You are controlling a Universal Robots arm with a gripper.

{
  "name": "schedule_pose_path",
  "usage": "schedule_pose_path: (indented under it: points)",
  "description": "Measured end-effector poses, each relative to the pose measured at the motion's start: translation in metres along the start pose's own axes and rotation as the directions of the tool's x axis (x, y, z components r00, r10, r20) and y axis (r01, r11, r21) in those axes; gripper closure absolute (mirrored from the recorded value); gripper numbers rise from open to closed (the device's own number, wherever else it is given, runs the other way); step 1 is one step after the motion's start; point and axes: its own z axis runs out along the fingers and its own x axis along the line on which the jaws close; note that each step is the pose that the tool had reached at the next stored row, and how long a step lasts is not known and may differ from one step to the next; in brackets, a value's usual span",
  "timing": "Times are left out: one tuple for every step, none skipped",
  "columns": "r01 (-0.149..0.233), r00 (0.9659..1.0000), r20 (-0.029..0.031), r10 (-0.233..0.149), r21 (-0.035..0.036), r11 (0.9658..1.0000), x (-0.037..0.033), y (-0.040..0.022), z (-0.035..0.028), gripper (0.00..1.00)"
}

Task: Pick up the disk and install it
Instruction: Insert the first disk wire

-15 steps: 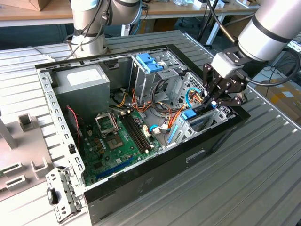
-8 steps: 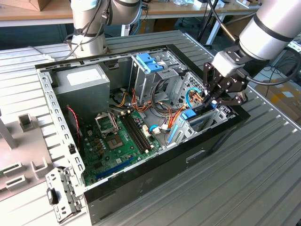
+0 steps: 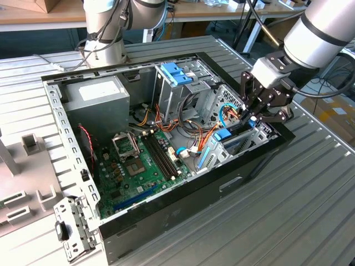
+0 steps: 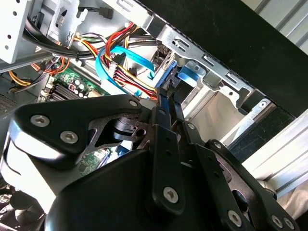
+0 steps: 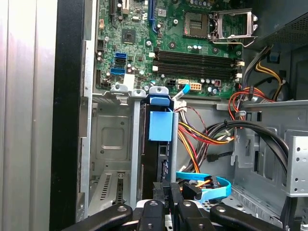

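Room: workshop; a wooden bench point(image 3: 33, 19) runs along the back, at 12 o'clock of the exterior view, with a second arm's base point(image 3: 105, 39) in front of it.
Surface: ribbed grey metal table point(image 3: 310, 210); an open computer case point(image 3: 183, 194) lies on its side in the middle of it.
Around: grey power-supply box point(image 3: 100, 97) sits at 10 o'clock inside the case, the green motherboard point(image 3: 138, 160) at 7 o'clock, and an upper bay with a blue latch point(image 3: 176, 73) at 12 o'clock. A loose metal bracket point(image 3: 72, 230) lies on the table at the case's 8 o'clock corner.
In the way: red, yellow and orange wires point(image 5: 192, 139) and a blue flat cable point(image 5: 207, 190) crowd the space just beside the drive bay point(image 5: 110, 139).
Tool: gripper point(image 3: 250, 117) hangs over the case's 3 o'clock end. In both wrist views its fingers point(image 4: 166, 103) are drawn narrow, close together.
Disk: the disk point(image 5: 160, 161) stands on edge as a dark slab in the bay slot, under a bright blue bay latch point(image 5: 160, 126).
Disk to tool: in the first wrist view the gripper point(image 5: 166, 190) sits right at the slab's near edge, in line with the slot. I cannot tell whether they touch.
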Motion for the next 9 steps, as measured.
schedule_pose_path:
  points:
    - [0.0, 1.0, 0.0, 0.0, 0.0001, 1.0, 0.0, 0.0, 0.0, 0.83]
    - [0.0, 1.0, 0.0, 0.0, 0.0, 1.0, 0.0, 0.0, 0.0, 0.83]
    - [0.0, 1.0, 0.0, 0.0, 0.0, 1.0, 0.0, 0.0, 0.0, 0.83]
    - [0.0, 1.0, 0.0002, 0.0, 0.0001, 1.0, -0.0001, 0.0, -0.001, 0.83]
    - [0.0, 1.0, 0.0003, 0.0, 0.0, 1.0, -0.0002, 0.0, -0.0009, 0.83]
    - [0.0, 1.0, 0.0004, 0.0, 0.0001, 1.0, -0.0004, 0.0, -0.0003, 0.83]
    - [0.0, 1.0, 0.0004, 0.0, 0.0, 1.0, -0.0005, 0.0, 0.0, 0.83]
    - [0.0, 1.0, 0.0003, 0.0, 0.0, 1.0, -0.0005, 0.0, 0.0005, 0.83]
    - [0.0, 1.0, 0.0001, 0.0, 0.0, 1.0, -0.0006, 0.0, 0.0009, 0.83]
